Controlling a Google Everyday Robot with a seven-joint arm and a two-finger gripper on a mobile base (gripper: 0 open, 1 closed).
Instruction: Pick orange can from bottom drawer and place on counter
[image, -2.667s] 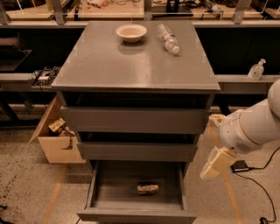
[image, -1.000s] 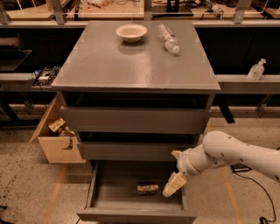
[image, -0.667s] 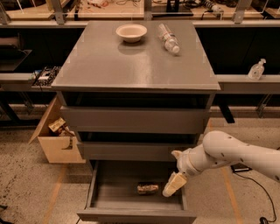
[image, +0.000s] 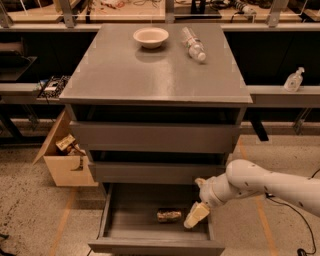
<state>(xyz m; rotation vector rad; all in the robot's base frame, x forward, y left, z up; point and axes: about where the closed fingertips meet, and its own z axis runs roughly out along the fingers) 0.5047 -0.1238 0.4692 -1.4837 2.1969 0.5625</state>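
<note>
So the bottom drawer (image: 155, 246) is pulled out and the orange can (image: 169, 215) is lying on its side on the dark floor inside, roughly mid-drawer and a bit toward the right. The two drawers above it are closed.

The white arm (image: 260, 187) comes in from the right and angles down into the drawer. The gripper (image: 196, 215) is the cream-colored bit at the end, pointing down and left, sitting low in the drawer's right half. The can is just to the left of its tip, really close. Honestly can't tell if they're touching. The can isn't inside the gripper, it's beside it, with its right end facing the tip. The gripper is spread open, though from this angle it just reads as one pale wedge.

Up on the grey tabletop (image: 150, 70) there's a pale bowl (image: 151, 36) near the back and a clear water bottle (image: 193, 44) lying on its side to the right of it. An open cardboard box (image: 65, 162) sits on the floor left of the cabinet.
</note>
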